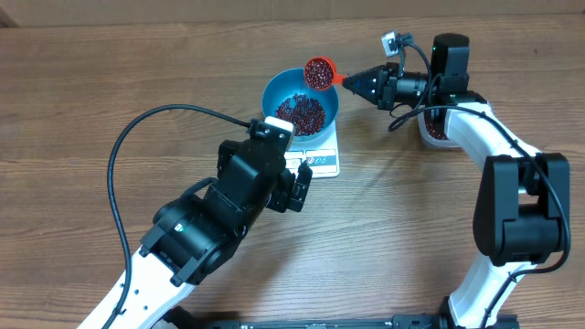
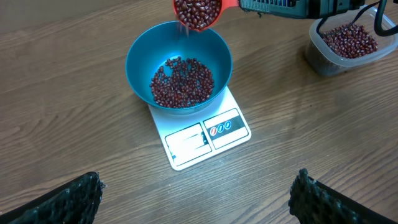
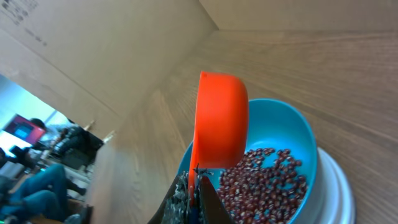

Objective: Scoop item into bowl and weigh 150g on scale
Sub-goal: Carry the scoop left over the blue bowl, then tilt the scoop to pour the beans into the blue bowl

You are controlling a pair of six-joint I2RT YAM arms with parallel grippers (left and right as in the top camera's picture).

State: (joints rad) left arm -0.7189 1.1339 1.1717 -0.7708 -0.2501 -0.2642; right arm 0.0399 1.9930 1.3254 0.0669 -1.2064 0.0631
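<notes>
The blue bowl [image 1: 274,93] [image 2: 143,50] [image 3: 305,134] stands on the white scale [image 1: 324,164] [image 2: 186,140] and holds a layer of dark red beans [image 1: 302,111] [image 2: 182,82] [image 3: 264,180]. My right gripper [image 1: 352,82] [image 3: 193,186] is shut on the handle of an orange scoop [image 1: 320,71] [image 2: 198,12] [image 3: 219,121], which is tilted over the bowl's far rim and full of beans. A few beans drop from the scoop in the left wrist view. My left gripper [image 1: 297,189] [image 2: 198,196] hangs open near the scale's front, holding nothing.
A clear plastic tub [image 1: 437,134] [image 2: 323,59] with more beans [image 2: 349,38] sits on the wooden table to the right of the scale, under the right arm. The left arm's black cable [image 1: 137,128] loops over the table at the left.
</notes>
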